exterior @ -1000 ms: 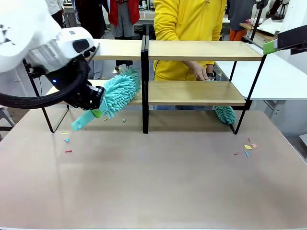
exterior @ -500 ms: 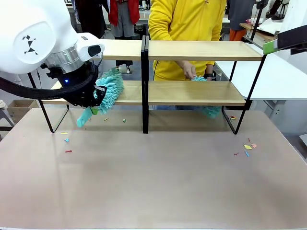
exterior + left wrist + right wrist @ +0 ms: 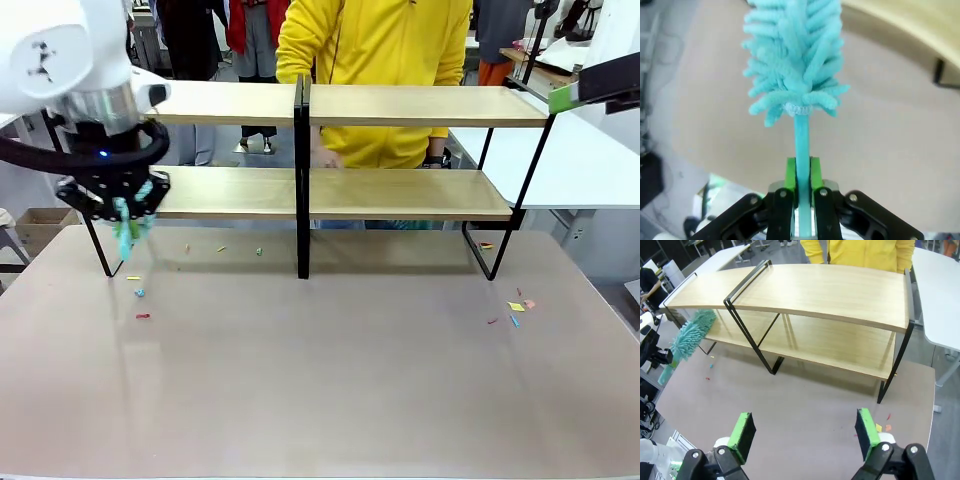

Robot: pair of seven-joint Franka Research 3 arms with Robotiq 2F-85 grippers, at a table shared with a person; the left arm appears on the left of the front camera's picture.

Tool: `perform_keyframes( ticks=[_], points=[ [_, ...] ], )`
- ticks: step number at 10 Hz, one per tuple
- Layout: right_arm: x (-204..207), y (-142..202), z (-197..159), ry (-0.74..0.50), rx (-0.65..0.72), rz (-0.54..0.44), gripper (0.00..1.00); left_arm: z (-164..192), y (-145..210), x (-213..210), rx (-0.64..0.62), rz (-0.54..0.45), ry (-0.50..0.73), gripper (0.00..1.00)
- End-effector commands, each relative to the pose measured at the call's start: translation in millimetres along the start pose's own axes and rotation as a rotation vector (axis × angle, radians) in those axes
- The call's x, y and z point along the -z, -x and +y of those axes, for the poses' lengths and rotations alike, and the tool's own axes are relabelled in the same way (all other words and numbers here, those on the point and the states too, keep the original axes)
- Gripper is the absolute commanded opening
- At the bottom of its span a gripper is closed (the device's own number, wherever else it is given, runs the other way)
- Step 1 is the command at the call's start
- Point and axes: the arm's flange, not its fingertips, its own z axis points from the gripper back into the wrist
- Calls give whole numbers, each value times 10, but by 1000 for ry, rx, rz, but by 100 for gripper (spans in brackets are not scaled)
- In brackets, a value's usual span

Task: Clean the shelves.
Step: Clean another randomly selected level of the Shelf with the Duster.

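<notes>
Shelves point(image 3: 400, 193): at the far side of the brown table point(image 3: 330, 370), toward twelve o'clock in the front view. Long axis runs from nine to three o'clock across that view; two tiers of light-wood boards lie flat in a thin black frame, with a central upright point(image 3: 302, 180) dividing left from right.
Shelves, right wrist view: the rack point(image 3: 830, 295) runs from about ten o'clock down toward four o'clock, its boards bowed by the wide lens.
Left gripper point(image 3: 122, 205): at nine o'clock in the front view, just off the left end of the lower board, fingers pointing down. Its green pads point(image 3: 790, 172) are clamped on the thin handle of a teal duster point(image 3: 795, 55).
Duster, left wrist view: handle and fluffy head point straight to twelve o'clock, away from the fingers, over the table surface.
Duster, right wrist view: the head point(image 3: 690, 335) tilts toward one o'clock, beside the left end of the lower shelf; whether it touches the board I cannot tell.
Right gripper point(image 3: 805, 432): at six o'clock in its own view, above the table, jaws spread wide with nothing between them.
Person point(image 3: 380, 60): yellow top, standing behind the shelves at twelve o'clock.
Scraps point(image 3: 517, 306): small coloured bits on the table near three o'clock, more near nine o'clock.
</notes>
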Motion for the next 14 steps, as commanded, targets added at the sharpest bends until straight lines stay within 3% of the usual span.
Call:
perform_keyframes(
  ticks=[1, 3, 6, 8, 11, 12, 14],
  points=[
    [-3, -11, -6, 0, 3, -3, 100, 227, -116, -171, -137, 40, -103, 13],
    [-3, -11, -6, 0, 3, -3, 100, 384, -156, -262, -225, -111, -65, 13],
    [-3, -11, -6, 0, 3, -3, 100, 332, -76, -249, -95, -126, 5, 13],
    [-3, -11, -6, 0, 3, -3, 100, 405, 60, -359, 100, -95, 153, 13],
    [-3, -11, -6, 0, 3, -3, 100, 735, 363, -589, 435, 64, 322, 13],
    [-3, -11, -6, 0, 3, -3, 100, 1008, 519, -705, 620, 190, 348, 13],
    [-3, -11, -6, 0, 3, -3, 100, 1672, 786, -921, 921, 268, 450, 13]
  ],
)
